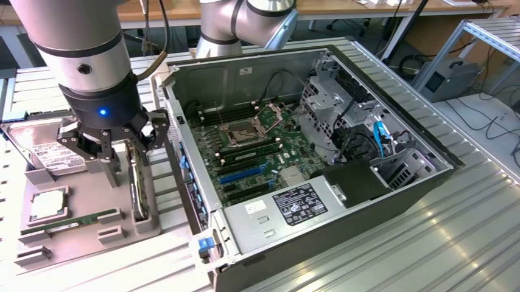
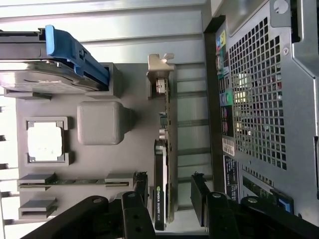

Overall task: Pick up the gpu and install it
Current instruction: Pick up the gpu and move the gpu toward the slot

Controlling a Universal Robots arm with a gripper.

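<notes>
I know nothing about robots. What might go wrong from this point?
Two risks, as a guess. The gripper is open over the thin card, which stands on edge in the grey holder. If the gripper closes off-centre, it might tilt the card or grip it crookedly. The computer case sits close beside the holder, so the gripper or a lifted card might knock its wall.

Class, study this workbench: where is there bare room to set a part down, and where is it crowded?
Free: the ribbed metal table on the exterior view's right of the open black computer case, and the strip in front of the grey parts tray. Crowded: the tray, where the open gripper straddles the thin dark gpu card, and the case's interior.
</notes>
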